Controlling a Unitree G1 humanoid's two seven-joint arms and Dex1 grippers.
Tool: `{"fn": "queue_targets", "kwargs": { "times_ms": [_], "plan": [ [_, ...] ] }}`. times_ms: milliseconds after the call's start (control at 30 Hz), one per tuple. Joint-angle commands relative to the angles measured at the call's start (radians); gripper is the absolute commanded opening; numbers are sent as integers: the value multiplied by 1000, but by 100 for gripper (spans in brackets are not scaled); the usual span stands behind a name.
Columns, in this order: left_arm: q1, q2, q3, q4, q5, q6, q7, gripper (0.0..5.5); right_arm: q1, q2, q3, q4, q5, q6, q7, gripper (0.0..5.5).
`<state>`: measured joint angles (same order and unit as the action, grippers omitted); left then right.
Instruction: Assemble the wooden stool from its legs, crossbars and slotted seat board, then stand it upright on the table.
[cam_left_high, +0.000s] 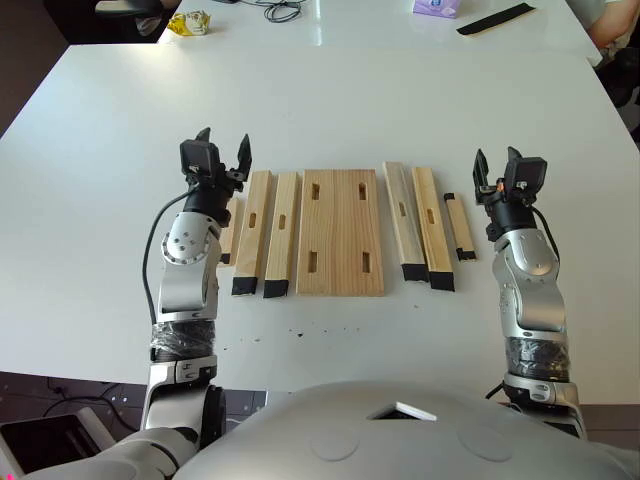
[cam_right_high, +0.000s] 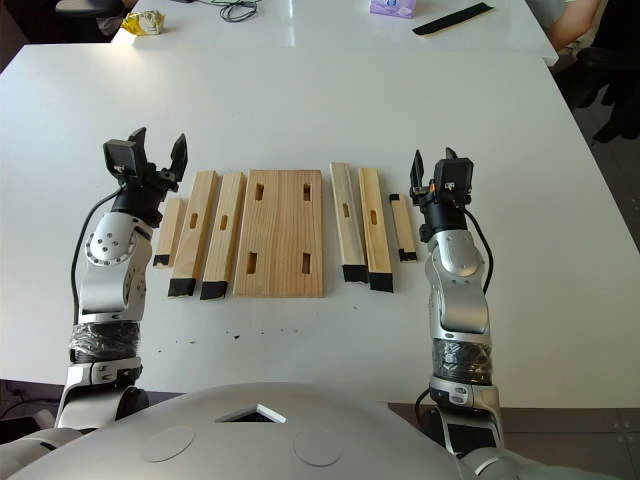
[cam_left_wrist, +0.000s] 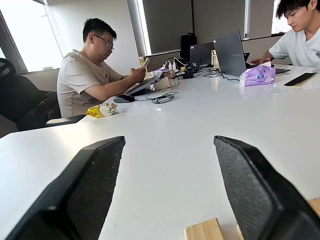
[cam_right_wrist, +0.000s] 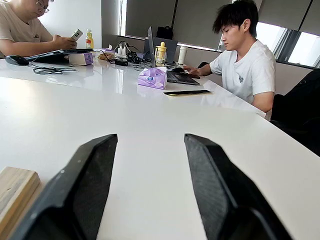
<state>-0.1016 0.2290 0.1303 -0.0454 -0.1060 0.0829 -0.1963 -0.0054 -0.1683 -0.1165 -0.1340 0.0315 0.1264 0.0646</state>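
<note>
you have every stool part lying flat on the white table (cam_left_high: 330, 110), none of them joined. the slotted seat board (cam_left_high: 340, 232) sits in the middle, with four slots cut through it. just to its left lie two long legs, the inner left leg (cam_left_high: 282, 234) and the outer left leg (cam_left_high: 253, 232), side by side, each with a black-capped near end. further left is the short left crossbar (cam_left_high: 230, 240), partly hidden by your left arm. to the right of the board are the inner right leg (cam_left_high: 404, 220) and the outer right leg (cam_left_high: 431, 228), also black at the near end. the short right crossbar (cam_left_high: 458, 227) lies just beyond them.

your left gripper (cam_left_high: 225, 140) hangs over the far ends of the left crossbar and outer left leg. its fingers (cam_left_wrist: 95, 185) are spread apart with nothing between them. your right gripper (cam_left_high: 497, 158) is just right of the right crossbar, near its far end. its fingers (cam_right_wrist: 90, 185) are likewise parted and empty.

at the table's far edge you can see a yellow packet (cam_left_high: 188, 23), a purple tissue pack (cam_left_high: 436, 7) and a black strip (cam_left_high: 495, 19).
</note>
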Motion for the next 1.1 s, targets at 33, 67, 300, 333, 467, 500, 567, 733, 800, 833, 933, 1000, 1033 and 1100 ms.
{"fn": "queue_targets", "kwargs": {
  "times_ms": [33,67,300,333,467,500,567,733,800,833,933,1000,1033,1100],
  "plan": [
    [15,48,10,-97,-45,180,-34,330,-6,-9,-1,-39,-5,38,-1,248],
    [24,75,8,-135,-50,253,-48,330,-5,-10,-1,-48,-8,45,-3,248],
    [82,299,112,-467,-187,837,-130,330,57,3,-47,-175,-13,101,-46,248],
    [78,327,119,-497,-204,904,-142,330,74,10,-53,-191,-14,104,-57,248],
    [84,406,107,-610,-210,1151,-116,330,123,34,-56,-235,-22,115,-86,248],
    [85,406,107,-635,-227,1200,-121,330,127,36,-53,-241,-23,118,-89,248],
    [82,406,96,-674,-258,1274,-138,330,141,42,-47,-257,-27,126,-98,248],
    [111,426,46,-685,-233,1292,-115,330,148,43,-43,-274,-37,144,-97,248],
    [135,436,31,-683,-219,1271,-108,330,151,43,-46,-279,-38,148,-96,248],
    [149,442,22,-683,-207,1254,-103,330,154,43,-46,-281,-38,150,-96,248],
    [171,437,19,-676,-194,1224,-96,330,157,43,-45,-282,-39,154,-94,248],
    [171,425,23,-670,-194,1219,-94,330,158,43,-44,-282,-39,156,-94,248],
    [167,416,24,-666,-194,1224,-91,330,159,44,-44,-281,-38,156,-94,248],
    [149,381,34,-662,-204,1256,-82,330,159,44,-43,-278,-39,156,-95,248]
  ]
}}
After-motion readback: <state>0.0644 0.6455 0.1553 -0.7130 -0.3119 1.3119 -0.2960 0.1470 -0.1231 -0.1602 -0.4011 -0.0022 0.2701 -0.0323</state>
